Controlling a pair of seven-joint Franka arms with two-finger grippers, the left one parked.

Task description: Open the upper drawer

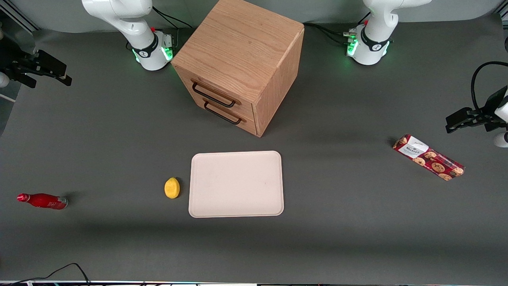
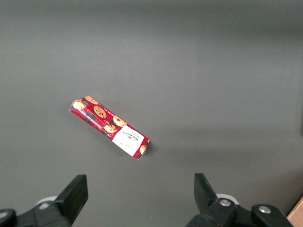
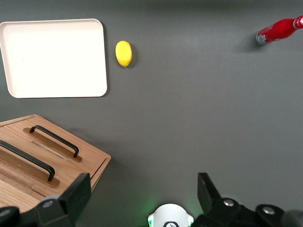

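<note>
Black gripper [image 1: 39, 70] of the working arm: held high over the working arm's end of the table, fingers [image 3: 73, 196] spread wide apart, nothing between them, touching nothing.

Grey table [image 1: 119, 131]: matte surface under the gripper and under every item listed here.

Oak cabinet [image 1: 238, 51]: stands well apart from the gripper, toward the middle of the table, between the two arm bases, turned at an angle so that its front faces the working arm's end and the front camera.

Upper drawer [image 1: 216, 91]: top of two in the cabinet front, light wood, fully shut and flush with the frame. Its handle [image 1: 213, 95], a long thin black bar, is well apart from the gripper.

Lower drawer [image 1: 228, 115]: directly beneath the upper one, also shut, with a matching black bar.

Tray [image 1: 236, 184]: cream, rectangular with rounded corners, flat on the table in front of the cabinet, nearer to the front camera than the gripper.

Lemon [image 1: 172, 187]: yellow, just beside the tray edge that faces the working arm's end, not touching it.

Bottle [image 1: 41, 200]: red, standing upright, nearer to the front camera than the gripper, well apart from the lemon.

Biscuit packet [image 1: 428, 157]: red, printed with cookies, lying flat toward the parked arm's end, farthest of all from the gripper.
</note>
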